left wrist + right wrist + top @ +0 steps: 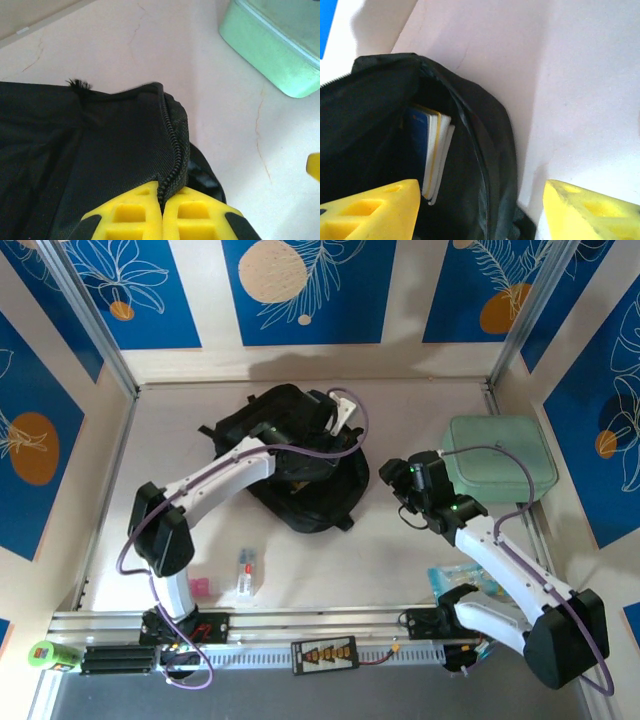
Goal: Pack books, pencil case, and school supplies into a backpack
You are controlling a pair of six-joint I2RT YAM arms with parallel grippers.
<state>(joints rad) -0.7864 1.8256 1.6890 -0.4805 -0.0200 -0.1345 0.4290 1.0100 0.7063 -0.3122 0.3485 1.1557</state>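
Thin paperback books [432, 150] sit inside the black soft fabric backpack [305, 502] mid-table, its zipper rim pinched by the closed left gripper [162, 200], the right gripper [480, 210] spread empty at the opening, while the mint-green rounded case [500, 455] and small white tube [245, 575] are not yet packed.

The books [432, 150] show just a strip of page edges and a blue cover; the rest is down in the dark of the backpack [485, 130]. The mint-green case [270, 55] runs off the left wrist view's edge. Near left, a pink bit [200, 587] and a small tube [245, 575] are too small to name, and a teal packet [440, 578] lies half under the right arm [505, 565].
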